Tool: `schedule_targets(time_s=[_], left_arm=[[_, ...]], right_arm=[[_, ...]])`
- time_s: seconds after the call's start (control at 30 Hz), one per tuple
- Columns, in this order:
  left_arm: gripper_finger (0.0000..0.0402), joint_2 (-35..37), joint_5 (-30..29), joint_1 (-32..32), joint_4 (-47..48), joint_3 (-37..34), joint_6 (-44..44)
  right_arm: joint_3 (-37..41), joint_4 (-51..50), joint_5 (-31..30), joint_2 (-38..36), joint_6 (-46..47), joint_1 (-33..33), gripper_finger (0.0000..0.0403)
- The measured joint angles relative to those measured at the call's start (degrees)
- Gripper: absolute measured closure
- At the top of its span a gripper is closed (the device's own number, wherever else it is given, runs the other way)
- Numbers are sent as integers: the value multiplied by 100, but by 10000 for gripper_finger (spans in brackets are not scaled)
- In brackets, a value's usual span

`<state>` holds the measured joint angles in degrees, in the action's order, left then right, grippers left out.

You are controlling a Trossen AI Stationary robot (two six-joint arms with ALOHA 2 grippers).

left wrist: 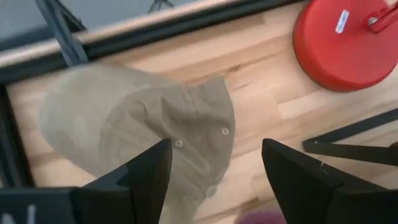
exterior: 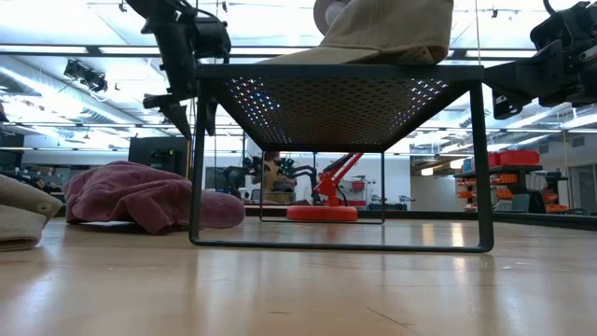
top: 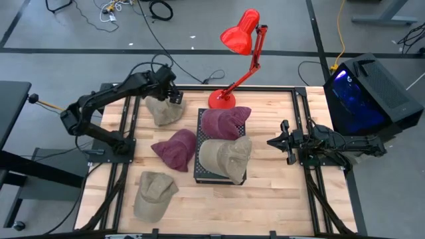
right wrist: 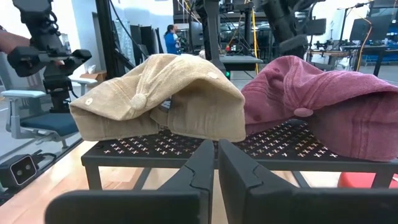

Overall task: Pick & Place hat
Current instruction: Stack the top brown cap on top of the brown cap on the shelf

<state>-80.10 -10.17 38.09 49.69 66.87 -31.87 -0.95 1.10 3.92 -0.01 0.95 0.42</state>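
- The left gripper hangs over the far-left part of the table, its fingers spread wide and released, holding nothing.
- Directly beneath it a tan hat lies on the wood, just left of the red lamp base; in the left wrist view this hat shows between and beyond the open fingers, apart from them.
- A black perforated stand sits in the middle of the table, carrying a maroon hat on its far end and a second tan hat on its near end.
- Another maroon hat lies on the table touching the stand's left side.
- A third tan hat rests on the near-left part of the table.
- The right gripper waits at the right edge, pointing toward the stand, its fingers clenched together with nothing between them.
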Motion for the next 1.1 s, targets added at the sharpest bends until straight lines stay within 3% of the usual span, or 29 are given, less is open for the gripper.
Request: schedule_targets(time_s=[0.27,0.47,0.7,0.97,1.1], left_arm=[[163,-234,99,0,185,0,-783],[165,-240,616,0,151,0,-251],[165,-240,620,-7,79,0,350],[165,-240,503,-7,84,0,3465],[165,-240,548,-32,268,0,4533]], right_arm=[[0,0,0,0,0,1,376],[0,0,1,0,0,0,376],[0,0,0,0,0,0,376],[0,0,0,0,0,0,376],[0,0,0,0,0,0,376]])
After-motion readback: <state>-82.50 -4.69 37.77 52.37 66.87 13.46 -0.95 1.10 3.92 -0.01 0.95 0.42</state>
